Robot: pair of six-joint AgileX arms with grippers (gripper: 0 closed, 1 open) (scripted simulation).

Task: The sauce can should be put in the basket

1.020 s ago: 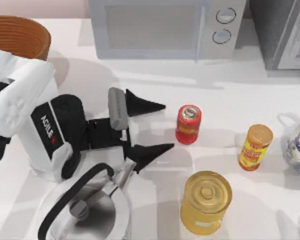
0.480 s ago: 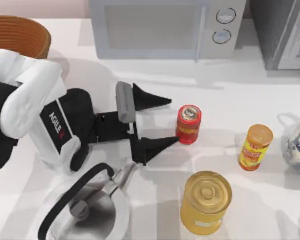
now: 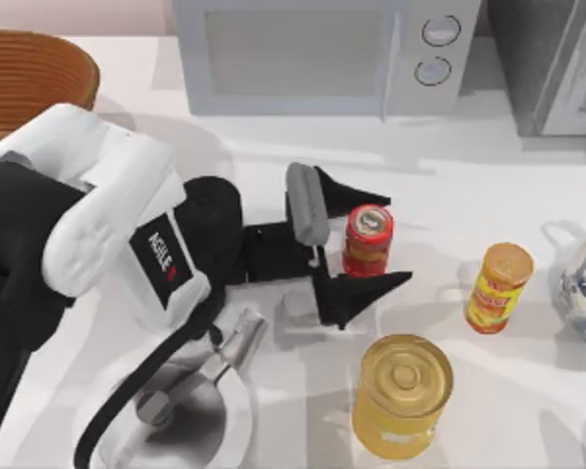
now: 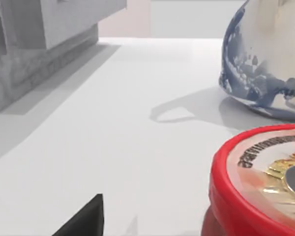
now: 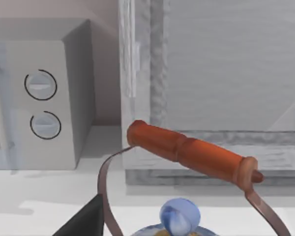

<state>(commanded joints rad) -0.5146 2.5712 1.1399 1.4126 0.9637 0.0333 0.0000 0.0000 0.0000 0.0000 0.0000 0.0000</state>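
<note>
The sauce can point(image 3: 368, 240), red with a silver top, stands upright mid-table. My left gripper point(image 3: 398, 238) is open, its two black fingers lying on either side of the can, with a gap on both sides. The left wrist view shows the can's red rim and top point(image 4: 265, 182) very close, and one black fingertip point(image 4: 86, 221) beside it. The wicker basket point(image 3: 29, 73) sits at the far left back corner, behind the left arm. In the right wrist view, one black fingertip point(image 5: 83, 221) of my right gripper shows beside a teapot's handle, with nothing held.
A gold can point(image 3: 402, 396) stands just in front of the lower finger. A yellow bottle point(image 3: 498, 286) and a blue-white teapot point(image 3: 584, 283) are to the right. A microwave point(image 3: 313, 54) lines the back. A silver kettle point(image 3: 166, 410) sits under the left arm.
My left arm has reached to the right, bringing its open fingers from short of the sauce can to either side of it. The can has not moved.
</note>
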